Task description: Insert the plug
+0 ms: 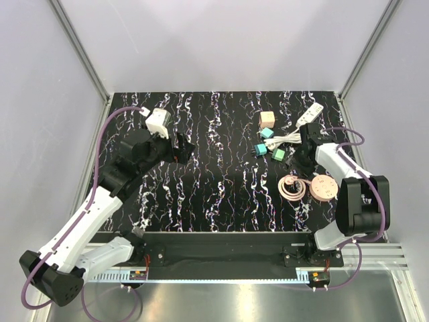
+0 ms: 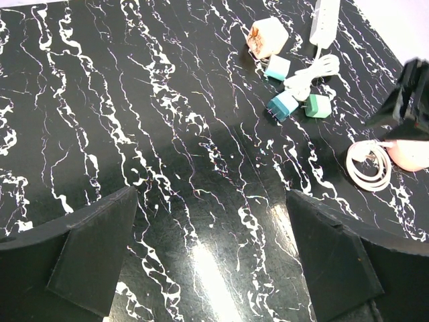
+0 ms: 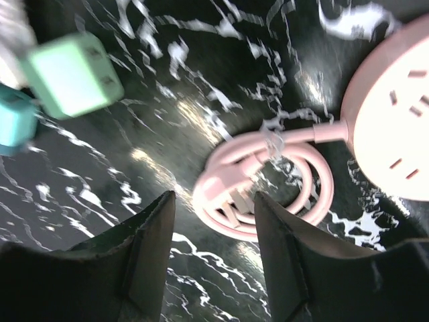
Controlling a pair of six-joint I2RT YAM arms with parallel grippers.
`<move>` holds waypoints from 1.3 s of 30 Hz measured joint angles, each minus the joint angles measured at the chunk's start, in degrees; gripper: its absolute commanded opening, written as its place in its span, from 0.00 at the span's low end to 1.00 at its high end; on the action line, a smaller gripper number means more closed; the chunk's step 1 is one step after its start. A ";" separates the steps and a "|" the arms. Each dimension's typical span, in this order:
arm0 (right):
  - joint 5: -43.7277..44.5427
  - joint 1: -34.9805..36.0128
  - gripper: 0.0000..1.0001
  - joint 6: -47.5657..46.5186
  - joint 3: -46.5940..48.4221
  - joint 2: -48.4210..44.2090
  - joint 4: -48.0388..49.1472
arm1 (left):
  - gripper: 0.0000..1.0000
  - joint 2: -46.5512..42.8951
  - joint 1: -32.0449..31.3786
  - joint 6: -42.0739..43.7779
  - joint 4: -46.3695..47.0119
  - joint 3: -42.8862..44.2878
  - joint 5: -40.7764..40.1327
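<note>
Two fingers [image 3: 151, 255] of the right tool [image 3: 213, 198] are above the pink moulded plug [image 3: 224, 209] on its coiled pink cord [image 3: 320, 176], not visibly clamped; centre them and close squarely before lifting.

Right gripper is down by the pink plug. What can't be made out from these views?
- Right wrist view: whether the right gripper touches the pink plug; its dark edges mask any contact.
- Right wrist view: the pink round socket is cut off by the right edge; the green plug is blurred.
- Left wrist view: the white power strip is cut off by the top edge; in the top external view its slots are too small.
</note>
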 measured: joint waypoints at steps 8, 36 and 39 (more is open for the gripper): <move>-4.26 1.31 0.50 0.85 -7.37 0.04 3.48 | 0.99 -0.07 0.00 0.02 -0.17 0.00 -1.75; -10.93 48.43 0.67 9.09 16.83 17.18 13.14 | 0.99 -2.03 0.00 0.02 -1.27 -0.57 -12.87; -9.55 45.13 0.71 5.09 16.09 10.84 9.73 | 0.99 -1.99 0.00 0.02 -1.27 -0.66 -12.92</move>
